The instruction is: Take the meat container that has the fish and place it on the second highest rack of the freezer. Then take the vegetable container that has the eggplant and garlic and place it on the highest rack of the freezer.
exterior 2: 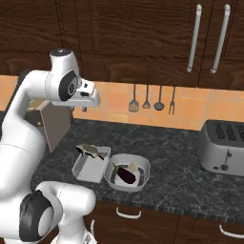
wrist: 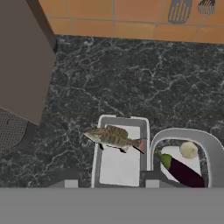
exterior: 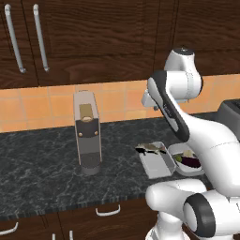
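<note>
The meat container (wrist: 117, 168) is a shallow grey rectangular tray on the dark counter, with the brownish fish (wrist: 114, 137) lying across its far end. Touching its right side is the round grey vegetable container (wrist: 183, 133), which holds the purple eggplant (wrist: 184, 172) and the off-white garlic (wrist: 189, 149). Both base views show the pair, tray (exterior: 157, 164) (exterior 2: 89, 167) beside bowl (exterior: 174, 151) (exterior 2: 143, 167). My gripper (wrist: 109, 180) hangs high above the tray, pointing down, open, with nothing between its fingers. The freezer and its racks are out of view.
A tall grey coffee machine (exterior: 87, 133) stands on the counter left of the tray. At the right end is a toaster (exterior 2: 223, 148). Utensils (exterior 2: 152, 99) hang on the orange tile wall, under dark wood cabinets. The counter's front edge runs just before the containers.
</note>
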Available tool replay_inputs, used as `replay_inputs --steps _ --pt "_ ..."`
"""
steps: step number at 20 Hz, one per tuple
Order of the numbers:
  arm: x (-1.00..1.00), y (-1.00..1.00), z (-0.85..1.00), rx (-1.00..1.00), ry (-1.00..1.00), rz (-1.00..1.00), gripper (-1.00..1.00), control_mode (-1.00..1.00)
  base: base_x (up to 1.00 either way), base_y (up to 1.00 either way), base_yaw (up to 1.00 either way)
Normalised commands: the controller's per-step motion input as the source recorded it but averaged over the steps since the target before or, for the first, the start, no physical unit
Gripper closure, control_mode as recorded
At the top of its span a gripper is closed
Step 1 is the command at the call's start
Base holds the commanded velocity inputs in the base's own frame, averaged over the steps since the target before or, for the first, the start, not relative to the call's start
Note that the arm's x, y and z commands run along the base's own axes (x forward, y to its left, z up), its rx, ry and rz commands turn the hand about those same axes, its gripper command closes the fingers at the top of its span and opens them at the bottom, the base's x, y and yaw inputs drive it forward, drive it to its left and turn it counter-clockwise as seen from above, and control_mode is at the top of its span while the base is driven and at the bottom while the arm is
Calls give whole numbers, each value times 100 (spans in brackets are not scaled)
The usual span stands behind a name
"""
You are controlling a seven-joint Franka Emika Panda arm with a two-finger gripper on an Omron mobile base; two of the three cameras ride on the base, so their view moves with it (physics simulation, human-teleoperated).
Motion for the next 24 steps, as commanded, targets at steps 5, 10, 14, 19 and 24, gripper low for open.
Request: replay_inputs --steps 5,10,14,19,24 --pt "-19 -45 -17 12 1 -31 -100 -100 0 0 0" --pt "-59 -92 -50 21 12 -46 -100 -100 0 0 0" --pt "-88 -100 -67 19 16 -33 -100 -100 0 0 0" --pt "-100 -64 -90 11 13 -42 -100 -100 0 0 0" --pt "-42 -36 -55 6 10 -25 -100 -100 0 0 0"
